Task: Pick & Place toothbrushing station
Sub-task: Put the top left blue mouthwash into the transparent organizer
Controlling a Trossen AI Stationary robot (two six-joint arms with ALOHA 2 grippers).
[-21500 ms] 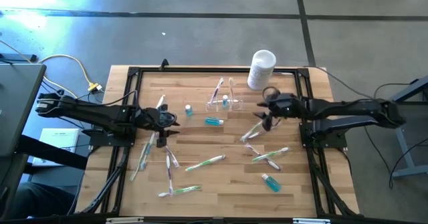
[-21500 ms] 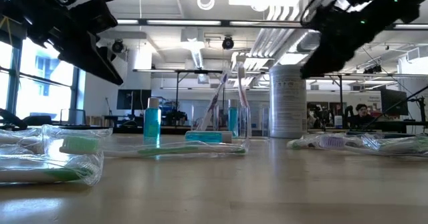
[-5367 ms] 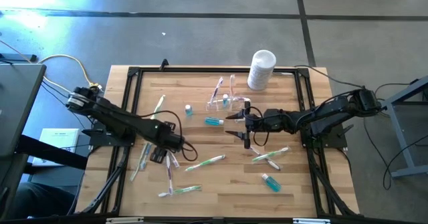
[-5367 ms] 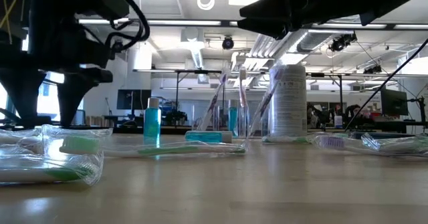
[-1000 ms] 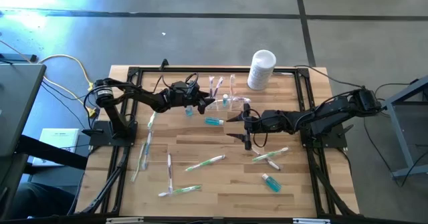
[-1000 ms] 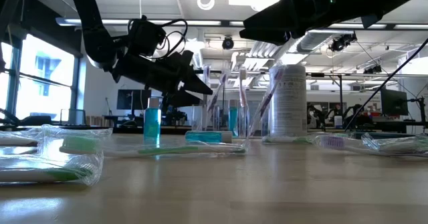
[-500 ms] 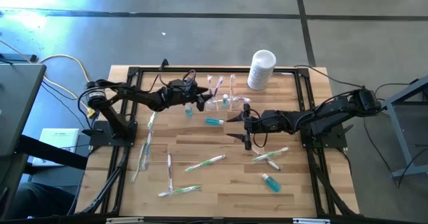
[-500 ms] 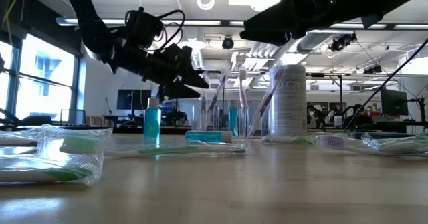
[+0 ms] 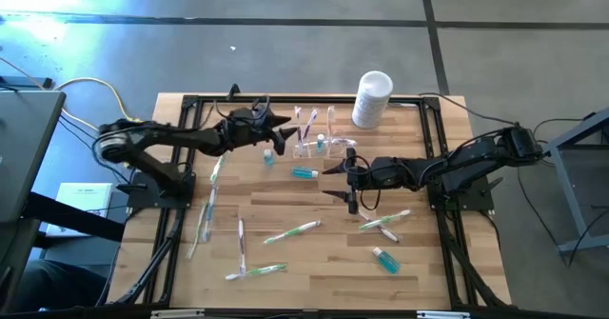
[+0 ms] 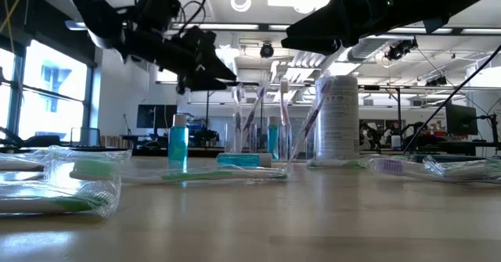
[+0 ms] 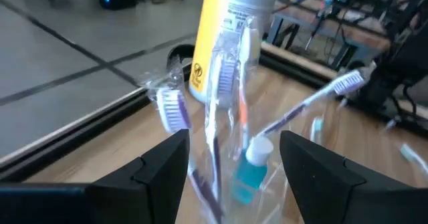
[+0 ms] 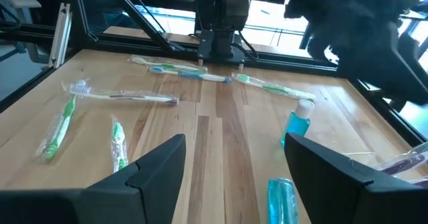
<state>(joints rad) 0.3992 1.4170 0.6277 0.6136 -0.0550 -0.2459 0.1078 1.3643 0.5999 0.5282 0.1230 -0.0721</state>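
My left fingers (image 9: 283,134) hang spread and empty just short of the clear holder (image 9: 319,145), which stands on the tabletop (image 9: 285,205) holding toothbrushes (image 9: 306,121). My right fingers (image 9: 341,182) hover spread, nearby.

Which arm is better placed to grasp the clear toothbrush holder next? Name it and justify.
Probably the left. The left gripper is open beside the toothbrushing station, which its wrist view frames between the fingers. The right gripper, also open, sits nearer the table's middle and points away from it.
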